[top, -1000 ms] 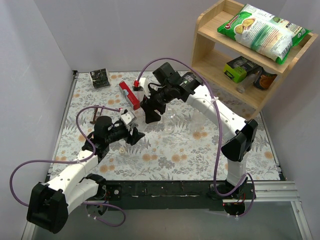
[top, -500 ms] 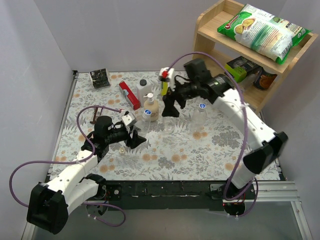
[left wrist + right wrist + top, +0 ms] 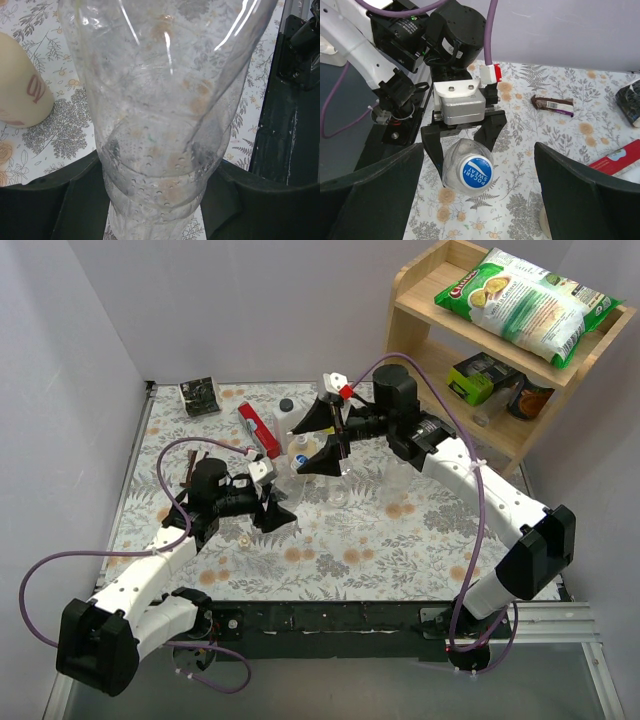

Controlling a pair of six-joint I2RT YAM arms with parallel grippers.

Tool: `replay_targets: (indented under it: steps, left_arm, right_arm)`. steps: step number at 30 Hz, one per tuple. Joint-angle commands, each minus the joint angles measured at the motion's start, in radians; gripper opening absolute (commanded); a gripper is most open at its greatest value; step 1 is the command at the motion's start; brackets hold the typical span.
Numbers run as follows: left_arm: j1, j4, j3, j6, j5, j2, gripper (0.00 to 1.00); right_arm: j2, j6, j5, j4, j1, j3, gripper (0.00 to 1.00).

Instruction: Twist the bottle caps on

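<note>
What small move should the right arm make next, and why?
Probably move the right gripper straight toward the blue cap and close its fingers on it. The left gripper holds the clear bottle with the cap facing the right wrist camera. The right fingers stand wide open on both sides, not touching it. I cannot tell if the cap is already tight.

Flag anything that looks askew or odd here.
The clear bottle clamped in the left gripper is tipped well off upright, its blue cap facing the right wrist camera. Its wall may be creased, judging by the left wrist view. Nothing looks spilled.
</note>
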Motion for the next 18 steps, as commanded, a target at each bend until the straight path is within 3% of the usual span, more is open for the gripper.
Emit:
replay_targets:
  steps: [1, 18]
  left_arm:
    - [0.004, -0.008, 0.052, 0.013, 0.045, 0.000, 0.00]
    - [0.004, 0.024, 0.084, 0.007, 0.043, 0.026, 0.00]
  right_arm:
    - [-0.018, 0.031, -0.058, 0.153, 0.011, -0.042, 0.97]
    - [-0.045, -0.150, 0.035, 0.078, 0.083, -0.096, 0.96]
